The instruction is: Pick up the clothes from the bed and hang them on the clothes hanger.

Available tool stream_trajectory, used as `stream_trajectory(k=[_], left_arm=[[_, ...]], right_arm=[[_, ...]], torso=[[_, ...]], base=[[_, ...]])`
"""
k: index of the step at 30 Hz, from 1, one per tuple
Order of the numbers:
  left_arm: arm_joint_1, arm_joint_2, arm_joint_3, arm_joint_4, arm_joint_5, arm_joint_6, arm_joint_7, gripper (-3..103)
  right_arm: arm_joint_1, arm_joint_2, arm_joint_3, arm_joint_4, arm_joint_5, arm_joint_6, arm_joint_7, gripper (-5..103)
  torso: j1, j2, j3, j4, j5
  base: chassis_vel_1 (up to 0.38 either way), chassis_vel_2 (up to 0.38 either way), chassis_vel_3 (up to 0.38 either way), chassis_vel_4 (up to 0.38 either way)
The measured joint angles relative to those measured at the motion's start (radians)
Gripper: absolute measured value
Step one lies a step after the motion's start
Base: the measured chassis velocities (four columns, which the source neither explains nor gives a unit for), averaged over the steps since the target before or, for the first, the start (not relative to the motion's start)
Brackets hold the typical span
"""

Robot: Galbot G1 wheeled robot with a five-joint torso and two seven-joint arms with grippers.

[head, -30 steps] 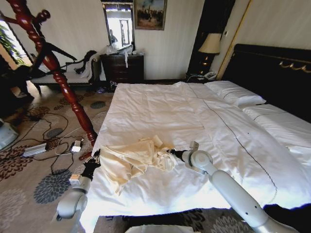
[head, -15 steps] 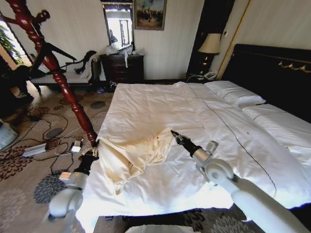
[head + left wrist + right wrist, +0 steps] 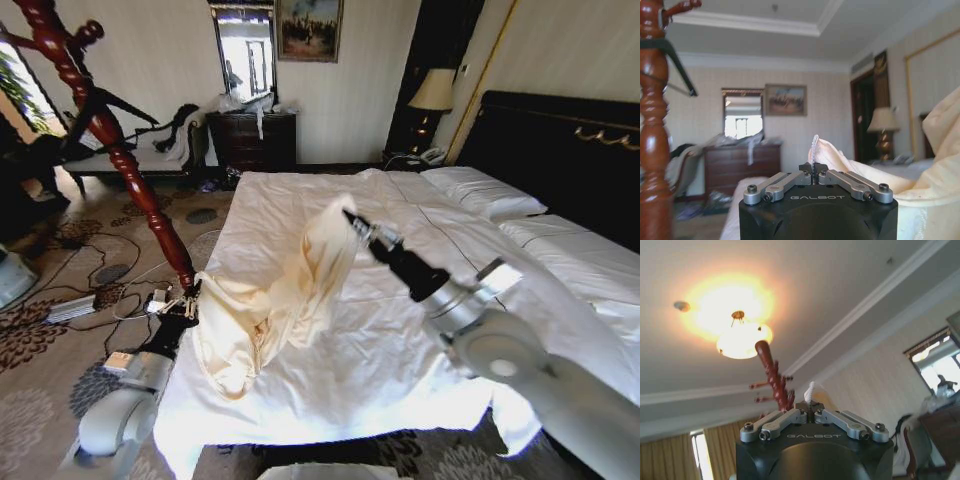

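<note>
A bedroom, prob. in a hotel: a very big bed [image 3: 300,215] w/ white covers and pillows [image 3: 482,192], a black headboard [image 3: 560,150], a lamp [image 3: 432,92] by the bed, a dark dresser [image 3: 252,140] w/ a mirror [image 3: 245,50], a picture [image 3: 308,28] on the wall, flower carpet [image 3: 60,350]

The only word that can be read is "GALBOT", in pale capital letters. In the left wrist view it stands on the black body of the left gripper [image 3: 813,169], low in the middle of the frame, just under the metal finger links. In the right wrist view the same word stands on the black body of the right gripper [image 3: 810,407], also low in the middle of the frame.
</note>
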Motion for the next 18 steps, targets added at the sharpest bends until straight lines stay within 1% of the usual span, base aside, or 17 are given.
stream_trajectory(k=[1, 2, 3, 4, 5, 6, 7, 8, 11, 14, 15, 17, 18], left_arm=[[-0.021, -0.004, -0.008, 0.013, -0.051, 0.015, -0.005, 1], [-0.038, -0.005, -0.010, 0.038, -0.077, 0.027, -0.012, 1], [-0.054, -0.005, -0.009, 0.082, -0.084, 0.037, -0.019, 1], [-0.069, -0.003, 0.010, 0.165, -0.048, 0.028, -0.022, 1], [-0.069, -0.003, 0.010, 0.165, -0.048, 0.028, -0.022, 1], [-0.070, 0.000, 0.046, 0.230, 0.020, 0.009, -0.010, 1], [-0.067, 0.000, 0.056, 0.239, 0.038, 0.003, -0.005, 1], [-0.048, -0.006, 0.095, 0.253, 0.098, -0.009, 0.012, 1], [-0.037, -0.016, 0.115, 0.247, 0.123, -0.013, 0.018, 1], [-0.031, -0.024, 0.125, 0.212, 0.129, -0.014, 0.017, 1], [-0.031, -0.024, 0.125, 0.212, 0.129, -0.014, 0.017, 1], [-0.034, -0.018, 0.100, 0.174, 0.099, -0.013, 0.003, 1], [-0.037, -0.009, 0.079, 0.147, 0.070, -0.009, -0.009, 1]], right_arm=[[0.038, 0.010, -0.008, -0.032, -0.001, -0.027, 0.042, 1], [0.063, 0.020, -0.021, -0.063, -0.011, -0.067, 0.100, 1], [0.076, 0.027, -0.035, -0.096, -0.020, -0.106, 0.161, 1], [0.080, 0.035, -0.059, -0.154, -0.029, -0.173, 0.276, 1], [0.080, 0.035, -0.059, -0.154, -0.029, -0.173, 0.276, 1], [0.057, 0.034, -0.067, -0.188, -0.032, -0.224, 0.350, 1], [0.049, 0.033, -0.068, -0.193, -0.034, -0.234, 0.361, 1], [0.012, 0.031, -0.069, -0.203, -0.045, -0.259, 0.388, 1], [-0.005, 0.031, -0.069, -0.202, -0.050, -0.267, 0.394, 1], [-0.012, 0.034, -0.070, -0.194, -0.062, -0.263, 0.382, 1], [-0.012, 0.034, -0.070, -0.194, -0.062, -0.263, 0.382, 1], [-0.011, 0.035, -0.069, -0.193, -0.087, -0.224, 0.331, 1], [-0.009, 0.032, -0.065, -0.193, -0.104, -0.193, 0.284, 1]], torso=[[0.000, 0.000, 0.000, 0.0000, 0.0001], [0.000, 0.000, 0.000, 0.0002, 0.0003], [0.000, 0.000, 0.000, 0.0003, 0.0001], [0.001, 0.000, 0.001, 0.0006, -0.0002], [0.001, 0.000, 0.001, 0.0006, -0.0002], [0.001, -0.001, 0.001, 0.0006, -0.0005], [0.001, -0.001, 0.001, 0.0004, -0.0006], [0.001, -0.001, 0.001, -0.0001, 0.0002], [0.000, 0.000, 0.000, -0.0005, 0.0003], [0.000, 0.000, 0.000, 0.0005, -0.0003], [0.000, 0.000, 0.000, 0.0005, -0.0003], [0.000, 0.000, 0.000, 0.0005, -0.0002], [0.000, 0.000, 0.000, 0.0001, 0.0003]], base=[[0.000, 0.000, 0.000, 0.000], [0.000, 0.000, 0.000, 0.000], [0.000, 0.000, 0.000, 0.000], [0.000, 0.000, 0.000, 0.000], [0.000, 0.000, 0.000, 0.000], [0.000, 0.000, 0.000, 0.000], [0.000, 0.000, 0.000, 0.000], [0.000, 0.000, 0.000, 0.000], [0.000, 0.000, 0.000, 0.000], [0.000, 0.000, 0.000, 0.000], [0.000, 0.000, 0.000, 0.000], [0.000, 0.000, 0.000, 0.000], [0.000, 0.000, 0.000, 0.000]])
